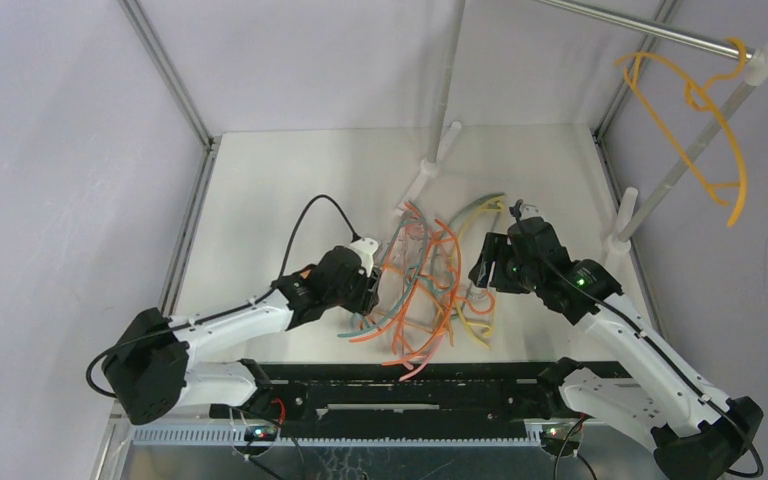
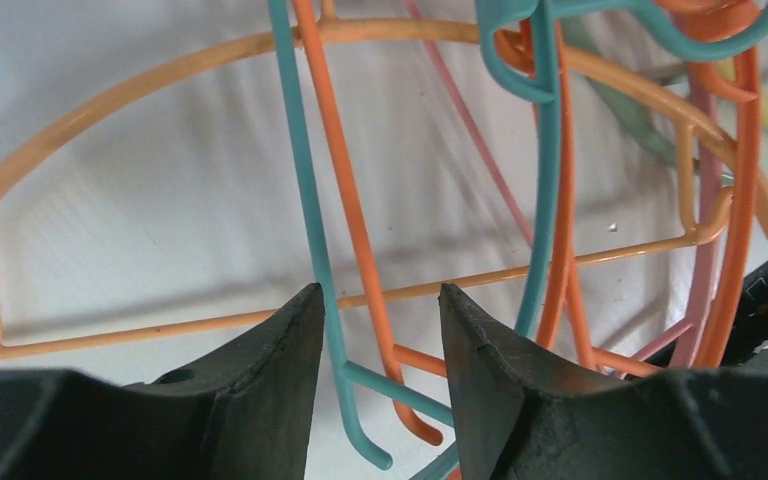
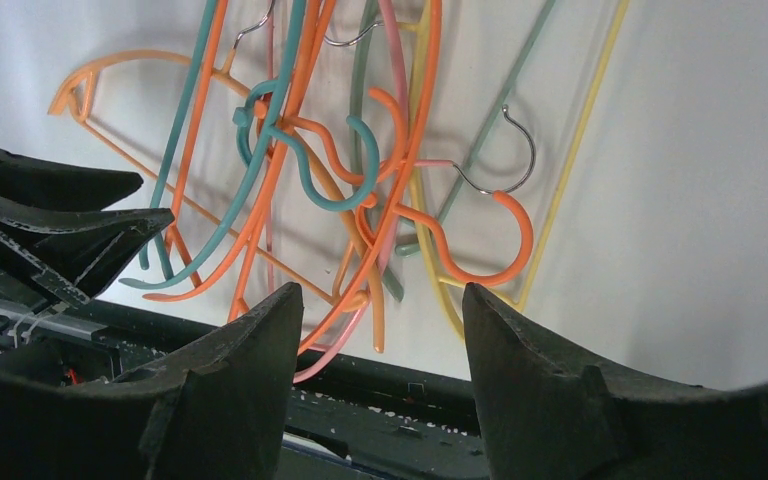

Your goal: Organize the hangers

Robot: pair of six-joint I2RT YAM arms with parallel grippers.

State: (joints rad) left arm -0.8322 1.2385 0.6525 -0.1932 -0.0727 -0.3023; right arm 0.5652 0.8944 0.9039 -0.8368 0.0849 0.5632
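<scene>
Flat white counter (image 1: 280, 190) between pale lilac walls (image 1: 60, 150); white plastic rack poles (image 1: 447, 80) standing toward far right; round steel rail (image 1: 640, 25) across top.

Hangers (image 1: 430, 285) in the heap: plain orange, teal, pale green, yellow and pink, some with silver wire hooks. Single hanger (image 1: 698, 98) on the rail (image 1: 650, 27): yellow-orange; rail steel-grey. Desk (image 1: 290, 200): plain white; walls (image 1: 60, 150) pale lilac.

L arm (image 1: 230, 325) low, fwd; L fingers (image 2: 270, 380) part-open | R arm (image 1: 632, 335) bent; R fingers (image 3: 540, 380) wide
</scene>
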